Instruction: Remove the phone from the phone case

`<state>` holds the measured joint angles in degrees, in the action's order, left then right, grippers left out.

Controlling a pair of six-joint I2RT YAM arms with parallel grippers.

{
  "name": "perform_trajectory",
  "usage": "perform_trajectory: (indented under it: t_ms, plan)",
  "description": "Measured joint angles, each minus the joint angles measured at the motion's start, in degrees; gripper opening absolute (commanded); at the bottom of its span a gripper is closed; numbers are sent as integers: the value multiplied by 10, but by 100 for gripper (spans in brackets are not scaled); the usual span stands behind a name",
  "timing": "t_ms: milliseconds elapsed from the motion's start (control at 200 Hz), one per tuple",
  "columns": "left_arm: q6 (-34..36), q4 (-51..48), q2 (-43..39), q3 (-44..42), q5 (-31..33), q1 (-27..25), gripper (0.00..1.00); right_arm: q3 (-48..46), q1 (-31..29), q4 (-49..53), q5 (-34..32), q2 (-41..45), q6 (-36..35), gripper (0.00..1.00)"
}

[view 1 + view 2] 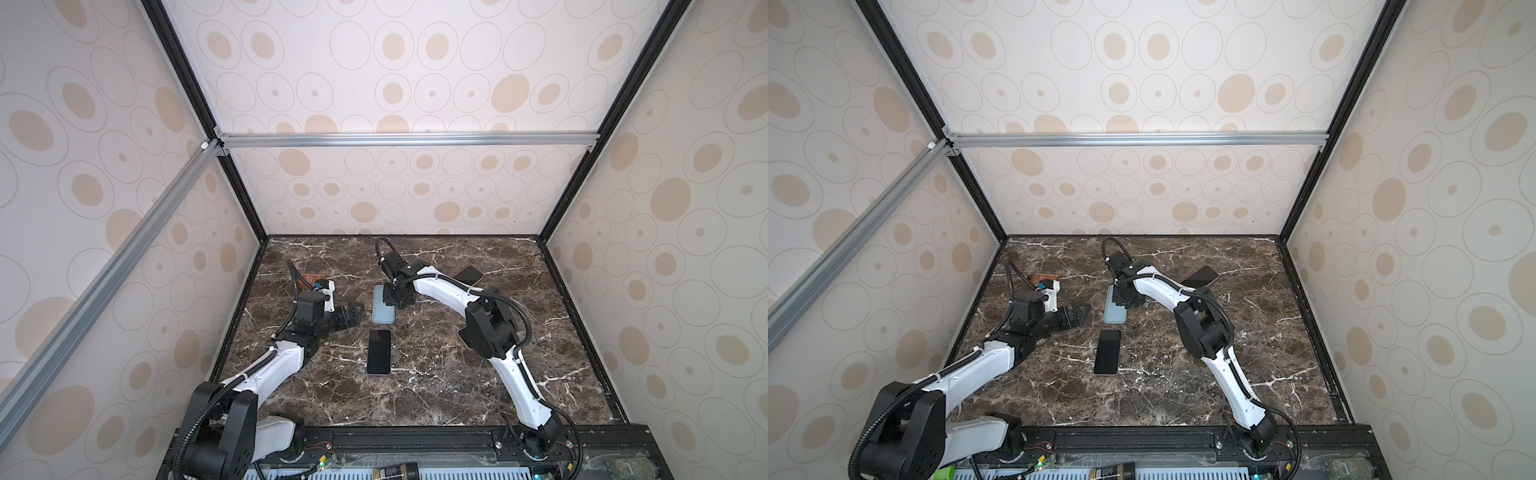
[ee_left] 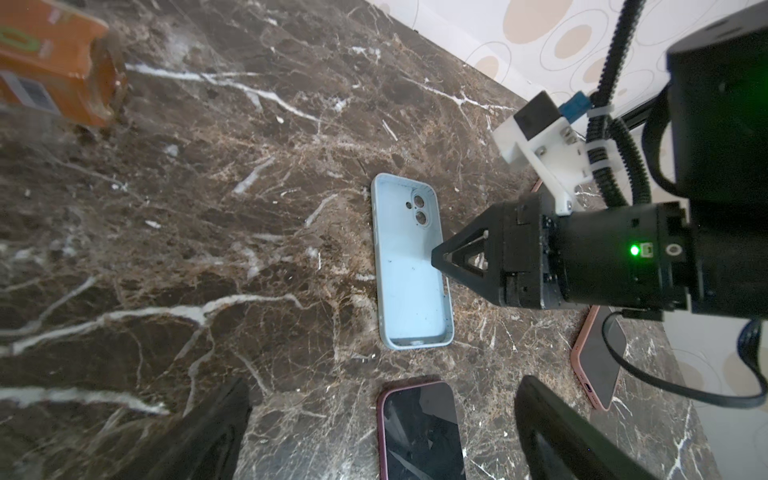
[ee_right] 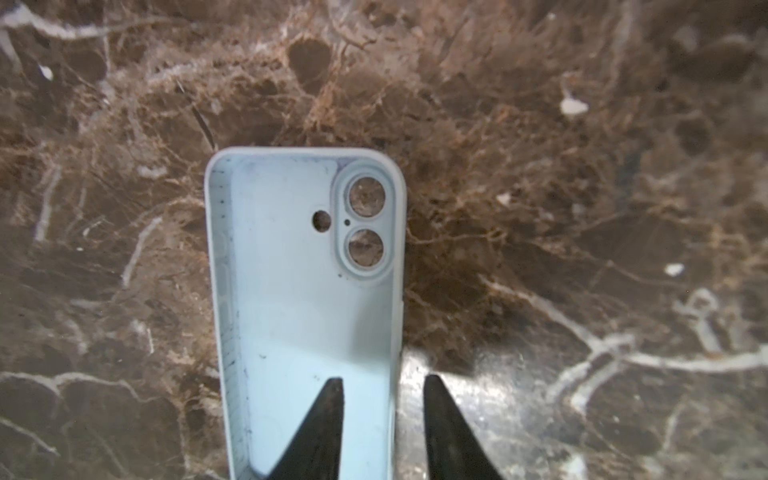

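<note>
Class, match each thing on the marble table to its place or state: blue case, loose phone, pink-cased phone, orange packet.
Column A: 1 light blue phone case; 2 loose phone; 3 pink-cased phone; 4 orange packet.
Column B: a back left; b empty, open side up; c back right; d screen up, just in front of the case.
Pairs: 1-b; 2-d; 3-c; 4-a.

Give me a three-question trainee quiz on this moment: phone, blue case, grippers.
1. Where does the phone lie? A: inside the blue case. B: on the table, apart from the case, nearer the robot's base. C: in a gripper.
2. True or false: the left gripper holds the phone.
3. Fill in: the right gripper has its fingers parted astride the case's side ____.
Key: 1 B. 2 False; it is open and empty. 3 wall.
</note>
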<state>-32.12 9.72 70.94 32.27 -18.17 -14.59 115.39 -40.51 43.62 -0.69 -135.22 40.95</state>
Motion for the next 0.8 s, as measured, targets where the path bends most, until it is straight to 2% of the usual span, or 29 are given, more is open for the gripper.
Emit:
perform_trajectory:
  t_ms: [205,360,550,675,800]
  plan:
    - [12,12,27,43,37,-76,99,-154,15,-49,-8,167,-5,59]
    - [17,32,91,90,57,-126,99,-248,70,-87,-32,267,-3,71]
    - [28,53,195,191,73,-180,99,-318,173,-116,-26,276,-3,86]
    - [34,66,256,249,77,-209,99,-327,220,-112,-26,276,-1,99]
    - [35,75,310,290,76,-228,99,-301,241,-96,-32,264,8,99]
